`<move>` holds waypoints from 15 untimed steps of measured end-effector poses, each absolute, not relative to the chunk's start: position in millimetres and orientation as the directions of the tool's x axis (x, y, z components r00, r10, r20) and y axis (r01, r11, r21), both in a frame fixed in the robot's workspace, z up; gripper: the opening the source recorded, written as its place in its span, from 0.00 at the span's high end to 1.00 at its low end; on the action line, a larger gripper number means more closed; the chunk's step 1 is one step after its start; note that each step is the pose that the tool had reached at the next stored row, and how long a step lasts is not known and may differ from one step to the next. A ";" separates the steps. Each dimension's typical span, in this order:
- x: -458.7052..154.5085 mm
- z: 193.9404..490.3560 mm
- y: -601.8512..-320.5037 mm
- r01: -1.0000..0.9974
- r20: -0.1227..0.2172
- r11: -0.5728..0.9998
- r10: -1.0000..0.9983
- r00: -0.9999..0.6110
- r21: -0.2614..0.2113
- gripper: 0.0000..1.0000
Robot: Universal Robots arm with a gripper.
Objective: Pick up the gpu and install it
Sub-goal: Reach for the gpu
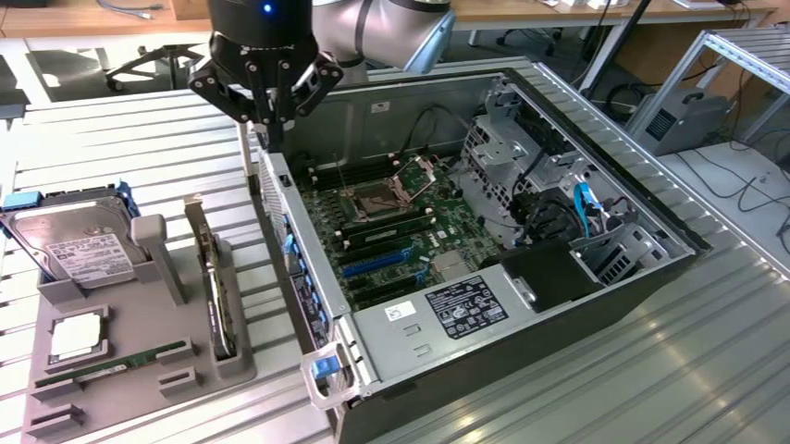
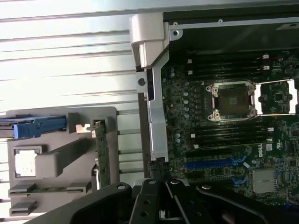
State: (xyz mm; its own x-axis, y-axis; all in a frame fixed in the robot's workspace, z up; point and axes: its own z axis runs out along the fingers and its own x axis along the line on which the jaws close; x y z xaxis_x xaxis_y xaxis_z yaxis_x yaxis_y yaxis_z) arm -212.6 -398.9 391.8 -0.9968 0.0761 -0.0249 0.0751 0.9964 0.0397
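The gripper [image 1: 268, 118] is clenched on nothing, above the case wall [image 1: 279, 217]. The gpu [image 1: 218, 296] stands on edge in the gray tray [image 1: 129, 319], below the gripper and outside the case, with its long axis along that wall.

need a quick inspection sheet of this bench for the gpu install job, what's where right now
surface: ribbed metal table carrying a grey tray beside an open pc case
job's things: gpu on edge in the tray, not picked up; blue slots on the board are empty
clutter: hard drive, ram stick, processor chip, all in the tray
grippers: pincer shut, empty, over the case wall nearest the tray
cables: blue cables inside the case
surroundings: office chair behind the table
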 end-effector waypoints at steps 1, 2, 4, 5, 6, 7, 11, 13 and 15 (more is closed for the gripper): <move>-212.9 391.8 -398.9 0.075 -0.025 0.996 0.076 -0.997 0.040 0.89; -213.3 391.8 -398.9 0.075 -0.025 0.996 0.076 -0.997 0.040 0.89; -213.9 391.8 -398.9 0.075 -0.025 0.996 0.076 -0.997 0.040 0.89; -214.2 391.8 -398.9 0.075 -0.025 0.996 0.076 -0.997 0.040 0.89; -214.5 391.7 -398.9 0.075 -0.025 0.996 0.076 -0.997 0.039 0.89; -214.8 391.8 -398.9 0.075 -0.025 0.996 0.076 -0.997 0.039 0.89; -215.9 391.8 -399.0 0.075 -0.025 0.996 0.076 -0.997 0.039 0.89; -216.5 391.7 -398.9 0.075 -0.025 0.996 0.076 -0.997 0.039 0.89; -217.1 391.8 -398.9 0.075 -0.025 0.996 0.076 -0.997 0.039 0.89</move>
